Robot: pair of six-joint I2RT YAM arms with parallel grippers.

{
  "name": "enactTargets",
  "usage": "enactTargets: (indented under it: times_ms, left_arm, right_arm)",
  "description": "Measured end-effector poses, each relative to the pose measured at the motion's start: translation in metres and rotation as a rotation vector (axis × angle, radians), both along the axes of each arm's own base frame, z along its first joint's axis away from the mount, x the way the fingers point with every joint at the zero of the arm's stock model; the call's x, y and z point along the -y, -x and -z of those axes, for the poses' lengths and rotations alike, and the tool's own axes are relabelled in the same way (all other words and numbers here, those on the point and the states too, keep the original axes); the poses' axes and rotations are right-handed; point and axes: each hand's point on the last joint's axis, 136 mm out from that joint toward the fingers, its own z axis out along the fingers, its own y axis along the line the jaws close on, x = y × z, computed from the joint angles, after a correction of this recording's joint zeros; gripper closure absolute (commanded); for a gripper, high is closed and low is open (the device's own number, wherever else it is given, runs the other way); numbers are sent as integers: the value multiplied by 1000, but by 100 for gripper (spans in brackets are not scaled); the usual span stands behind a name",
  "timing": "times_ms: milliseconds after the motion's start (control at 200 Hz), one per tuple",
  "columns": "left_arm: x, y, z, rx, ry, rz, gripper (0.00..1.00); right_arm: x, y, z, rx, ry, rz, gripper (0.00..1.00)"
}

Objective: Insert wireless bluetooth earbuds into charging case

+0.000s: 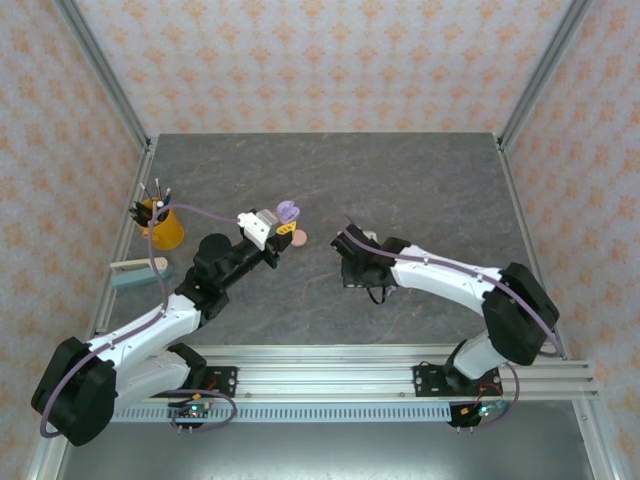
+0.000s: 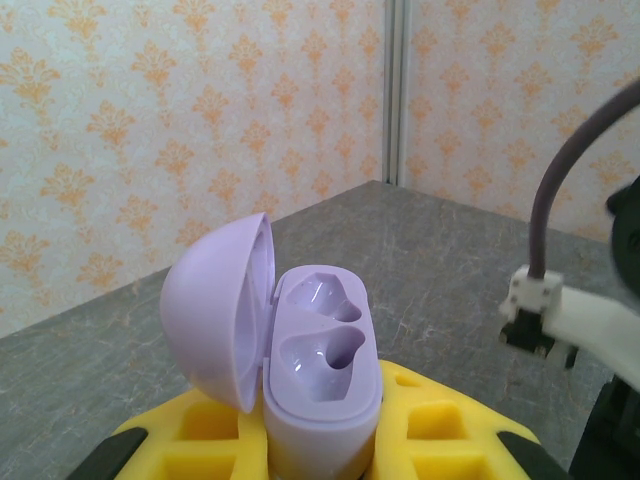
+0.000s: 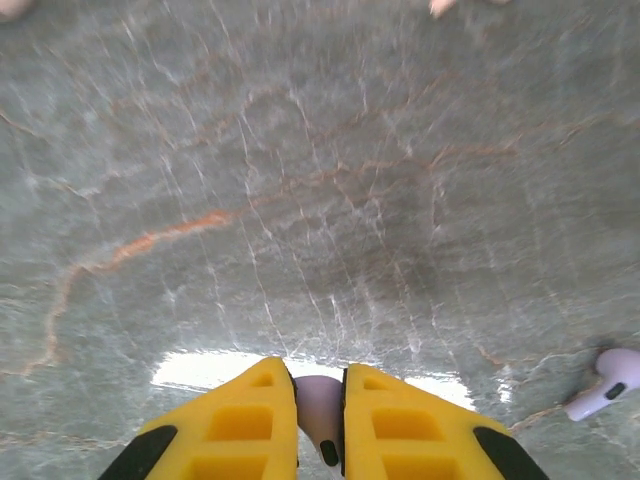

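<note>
The left gripper (image 2: 322, 445) clamps its yellow fingers (image 2: 440, 425) on the base of a lilac charging case (image 2: 322, 375) and holds it upright above the grey, marble-patterned table (image 1: 430, 190), against the patterned back walls. The case stands open, its domed lid (image 2: 215, 315) swung out to one side on the hinge and both moulded wells (image 2: 325, 330) bare. From above, the same arm reaches toward the middle of the table with the case at its tip, and a pinkish disc-like case (image 1: 298, 240) lies on the table just beside it. Across from it, the right gripper (image 3: 320, 405) hangs low over the table, its jaws narrowed onto a lilac earbud (image 3: 316, 410) pinched between the yellow fingers (image 3: 240, 425) with a dark end pointing toward the camera. A second lilac earbud (image 3: 603, 385) lies loose on the table to that gripper's side, well apart from the fingers. Two pale pink shapes at the far edge of the right wrist view are too blurred to identify. A yellow cup (image 1: 166, 228) holding pens stands near the table's left edge.
</note>
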Motion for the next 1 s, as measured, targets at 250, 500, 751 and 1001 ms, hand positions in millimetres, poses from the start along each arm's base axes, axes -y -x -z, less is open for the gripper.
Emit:
enactTargets:
  times_ms: [250, 500, 751, 1001]
  left_arm:
    - [0, 0, 0, -2, -1, 1, 100]
    - [6, -4, 0, -13, -2, 20, 100]
    - [20, -13, -3, -30, 3, 70, 100]
    - [46, -18, -13, -36, 18, 149, 100]
  right_arm:
    - [13, -14, -64, 173, -110, 39, 85]
    - [12, -34, -153, 384, -200, 13, 84]
    - [4, -43, -218, 534, -254, -48, 84]
    - [-14, -44, -256, 632, -352, -137, 83]
